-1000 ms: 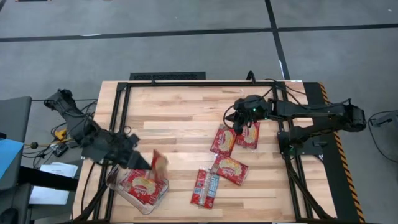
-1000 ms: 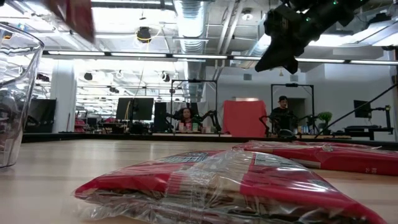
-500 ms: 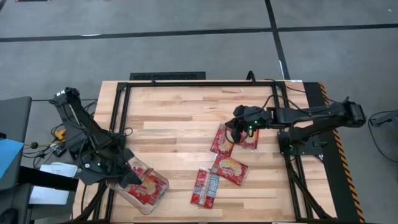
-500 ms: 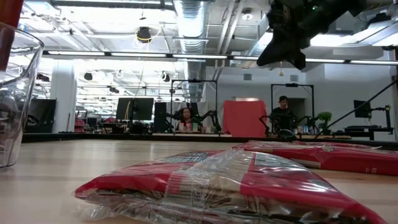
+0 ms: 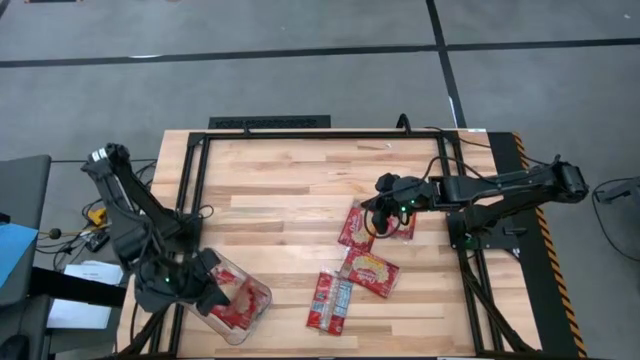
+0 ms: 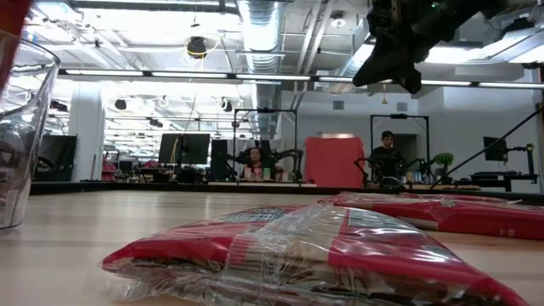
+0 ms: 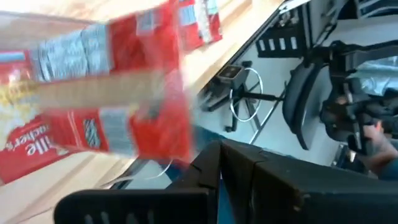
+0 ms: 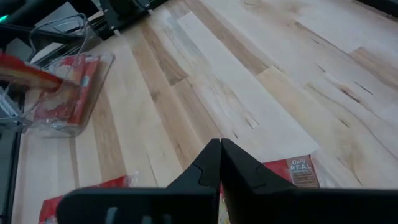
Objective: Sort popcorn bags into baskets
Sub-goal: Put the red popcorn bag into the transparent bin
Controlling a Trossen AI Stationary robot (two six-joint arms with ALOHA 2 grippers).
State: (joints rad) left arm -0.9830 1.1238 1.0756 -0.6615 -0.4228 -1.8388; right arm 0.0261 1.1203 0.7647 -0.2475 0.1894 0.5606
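Left pincer, grip unclear, lowers a popcorn bag into the clear tub; release low, while the closed right pincer hovers over loose bags.

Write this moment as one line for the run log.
left gripper: at clear tub, holding packet | right gripper: above table packets | loose packets: four

Table: pale wood planks, smooth matt finish. Packets: glossy crinkled plastic film. Tub: clear plastic. Arms: matt black.
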